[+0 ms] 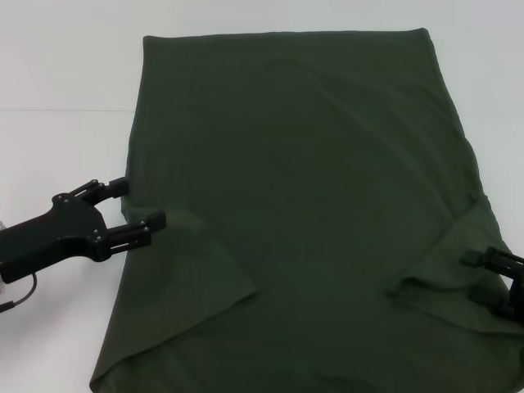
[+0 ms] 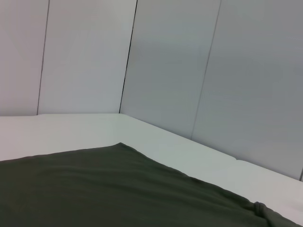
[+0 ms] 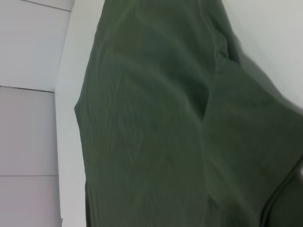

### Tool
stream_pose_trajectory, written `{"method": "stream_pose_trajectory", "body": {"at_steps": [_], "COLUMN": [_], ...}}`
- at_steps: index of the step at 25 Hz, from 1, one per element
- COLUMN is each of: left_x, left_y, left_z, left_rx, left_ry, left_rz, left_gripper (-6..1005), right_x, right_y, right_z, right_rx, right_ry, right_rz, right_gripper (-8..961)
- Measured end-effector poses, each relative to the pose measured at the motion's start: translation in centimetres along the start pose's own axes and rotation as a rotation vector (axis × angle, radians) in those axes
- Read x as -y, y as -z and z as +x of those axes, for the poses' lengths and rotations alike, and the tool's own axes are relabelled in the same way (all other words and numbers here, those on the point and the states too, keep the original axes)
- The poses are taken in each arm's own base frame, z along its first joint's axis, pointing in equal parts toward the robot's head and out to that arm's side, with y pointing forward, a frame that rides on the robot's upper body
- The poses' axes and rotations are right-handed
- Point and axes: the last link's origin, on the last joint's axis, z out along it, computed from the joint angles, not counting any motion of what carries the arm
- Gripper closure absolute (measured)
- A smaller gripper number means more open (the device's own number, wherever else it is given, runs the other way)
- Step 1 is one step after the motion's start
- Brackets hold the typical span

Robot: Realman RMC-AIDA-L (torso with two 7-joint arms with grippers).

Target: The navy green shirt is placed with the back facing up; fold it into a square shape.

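Note:
The navy green shirt (image 1: 303,188) lies flat on the white table (image 1: 57,106), plain side up, with both sleeves folded inward over the body. My left gripper (image 1: 137,204) is open at the shirt's left edge, beside the folded left sleeve (image 1: 196,262). Its near finger is above the cloth and nothing is held between the fingers. My right gripper (image 1: 481,275) is open at the picture's right edge, over the folded right sleeve (image 1: 446,270). The left wrist view shows the shirt (image 2: 94,189) spread on the table. The right wrist view is mostly filled by the shirt (image 3: 151,123).
Bare white table (image 1: 49,327) lies to the left of the shirt and beyond its far hem (image 1: 286,34). Grey wall panels (image 2: 189,71) stand behind the table. The shirt's near end runs to the bottom of the head view.

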Motion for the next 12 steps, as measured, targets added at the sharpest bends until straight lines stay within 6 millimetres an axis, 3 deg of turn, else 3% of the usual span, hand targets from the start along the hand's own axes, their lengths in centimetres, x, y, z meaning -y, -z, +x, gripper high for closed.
{"method": "stream_pose_trajectory", "body": {"at_steps": [12], "left_x": [-0.11], "left_y": [-0.08], "left_z": [-0.06], "left_rx": [0.001], "left_ry": [0.002], "left_rz": [-0.003], "left_gripper": [66], "right_x": [-0.81], "right_y": [-0.84], "right_z": [-0.19], "right_rx": [-0.023], "right_ry": [0.025], "right_rz": [-0.006], "right_gripper": [119]}}
